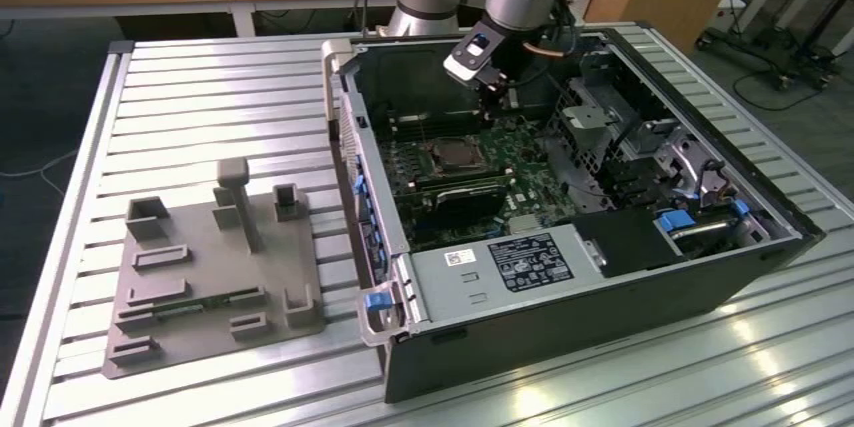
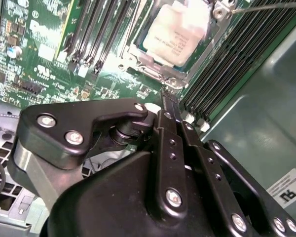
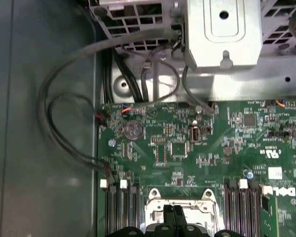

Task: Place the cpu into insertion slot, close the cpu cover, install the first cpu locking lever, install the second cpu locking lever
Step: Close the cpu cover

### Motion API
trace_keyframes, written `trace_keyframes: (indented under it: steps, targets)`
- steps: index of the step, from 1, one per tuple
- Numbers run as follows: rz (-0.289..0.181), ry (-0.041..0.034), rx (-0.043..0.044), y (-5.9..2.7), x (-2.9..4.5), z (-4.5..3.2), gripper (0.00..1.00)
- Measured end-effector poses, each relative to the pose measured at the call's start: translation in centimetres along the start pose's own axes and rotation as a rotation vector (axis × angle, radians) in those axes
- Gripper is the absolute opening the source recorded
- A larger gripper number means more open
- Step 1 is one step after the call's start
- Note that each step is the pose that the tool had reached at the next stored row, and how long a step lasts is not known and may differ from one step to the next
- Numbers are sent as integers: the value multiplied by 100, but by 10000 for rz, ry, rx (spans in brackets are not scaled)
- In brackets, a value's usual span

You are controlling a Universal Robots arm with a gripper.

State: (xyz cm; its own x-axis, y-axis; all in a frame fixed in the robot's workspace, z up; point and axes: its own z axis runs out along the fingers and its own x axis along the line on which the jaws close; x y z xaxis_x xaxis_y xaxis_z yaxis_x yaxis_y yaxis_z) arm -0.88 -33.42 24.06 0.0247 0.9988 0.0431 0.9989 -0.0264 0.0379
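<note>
Exterior view: I see the gripper (image 1: 495,95) inside the case (image 1: 574,297), near the insertion slot (image 1: 454,154); claw unreadable here. Second wrist view: fingers (image 2: 166,133) pressed together, empty; the cpu (image 2: 175,30) sits in the slot, partly cut off. First wrist view: fingertips (image 3: 168,216) mask the slot.

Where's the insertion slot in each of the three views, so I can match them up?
Exterior view: the insertion slot on the green board, near the tool.
Second wrist view: the slot lies just past the tool's tip, cpu inside.
First wrist view: the slot sits partly behind the tool's tip.
Shared landmark: long black memory slots flanking it.
</note>
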Motion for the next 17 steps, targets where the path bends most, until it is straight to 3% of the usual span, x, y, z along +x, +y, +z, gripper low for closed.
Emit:
trace_keyframes:
  steps: [11, 17]
  targets:
    - [0, 1, 0, -208, -3, 32, 11]
    - [93, -3, -3, -271, -4, 80, 11]
